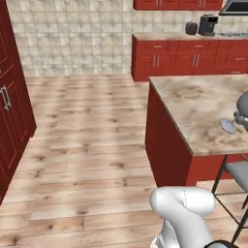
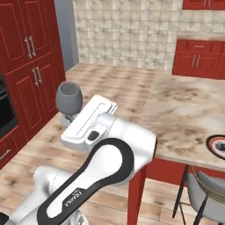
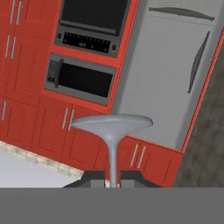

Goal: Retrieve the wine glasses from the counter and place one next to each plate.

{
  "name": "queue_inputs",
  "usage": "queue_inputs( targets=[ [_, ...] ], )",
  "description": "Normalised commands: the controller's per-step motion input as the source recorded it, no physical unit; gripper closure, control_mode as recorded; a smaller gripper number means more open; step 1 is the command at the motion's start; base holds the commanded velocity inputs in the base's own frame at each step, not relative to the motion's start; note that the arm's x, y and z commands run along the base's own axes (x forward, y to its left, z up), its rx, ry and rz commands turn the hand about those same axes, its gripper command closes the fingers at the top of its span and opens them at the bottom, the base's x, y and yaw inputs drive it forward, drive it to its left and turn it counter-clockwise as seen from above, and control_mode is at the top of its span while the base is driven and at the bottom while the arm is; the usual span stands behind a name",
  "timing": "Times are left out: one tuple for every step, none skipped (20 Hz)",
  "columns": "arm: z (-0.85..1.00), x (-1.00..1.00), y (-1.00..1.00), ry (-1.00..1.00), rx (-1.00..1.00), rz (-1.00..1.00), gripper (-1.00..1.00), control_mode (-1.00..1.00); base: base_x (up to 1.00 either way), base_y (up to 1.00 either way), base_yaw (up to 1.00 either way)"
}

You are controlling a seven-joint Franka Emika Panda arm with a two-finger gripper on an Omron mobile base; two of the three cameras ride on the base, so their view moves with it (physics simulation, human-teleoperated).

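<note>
In the right base view a grey-blue wine glass (image 2: 69, 96) stands upright at the end of my white hand, raised left of the island top (image 2: 189, 110). My gripper (image 3: 113, 178) is shut on its thin stem (image 3: 113, 153), and the round foot (image 3: 111, 123) shows beyond the fingertips. A stemmed glass (image 1: 236, 116) shows at the right edge of the left base view, over the island top (image 1: 198, 101); I cannot tell whether it is the held one. The black-rimmed plate (image 2: 218, 146) lies on the island, cut by the frame. The counter (image 1: 164, 36) runs along the back wall.
A toaster (image 1: 191, 28) and a coffee machine (image 1: 208, 25) stand on the counter. A grey stool (image 2: 206, 189) is tucked at the island's near side. Tall red cabinets (image 2: 26, 66) line the left wall, with wooden floor (image 1: 87, 126) between. Oven (image 3: 89, 30) and fridge (image 3: 175, 65) face the hand.
</note>
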Motion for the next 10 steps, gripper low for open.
queue_inputs(
  targets=[
    [0.00,0.00,0.00,0.00,0.00,0.00,1.00,1.00,-0.11,-1.00,0.51],
    [0.00,0.00,0.00,0.00,0.00,0.00,1.00,1.00,-0.46,-1.00,0.47],
    [0.00,0.00,0.00,0.00,0.00,0.00,1.00,1.00,-0.93,-1.00,0.42],
    [0.00,0.00,0.00,0.00,0.00,0.00,1.00,1.00,-0.84,-0.61,0.32],
    [0.00,0.00,0.00,0.00,0.00,0.00,1.00,1.00,-0.73,-0.44,0.28],
    [0.00,0.00,0.00,0.00,0.00,0.00,1.00,1.00,-0.70,-0.68,0.27],
    [0.00,0.00,0.00,0.00,0.00,0.00,1.00,1.00,-0.69,-1.00,0.21],
    [0.00,0.00,0.00,0.00,0.00,0.00,1.00,1.00,-0.65,-1.00,0.17],
    [0.00,0.00,0.00,0.00,0.00,0.00,1.00,1.00,-0.56,-1.00,0.12],
    [0.00,0.00,0.00,0.00,0.00,0.00,1.00,1.00,-0.41,-1.00,0.01]
  ],
)
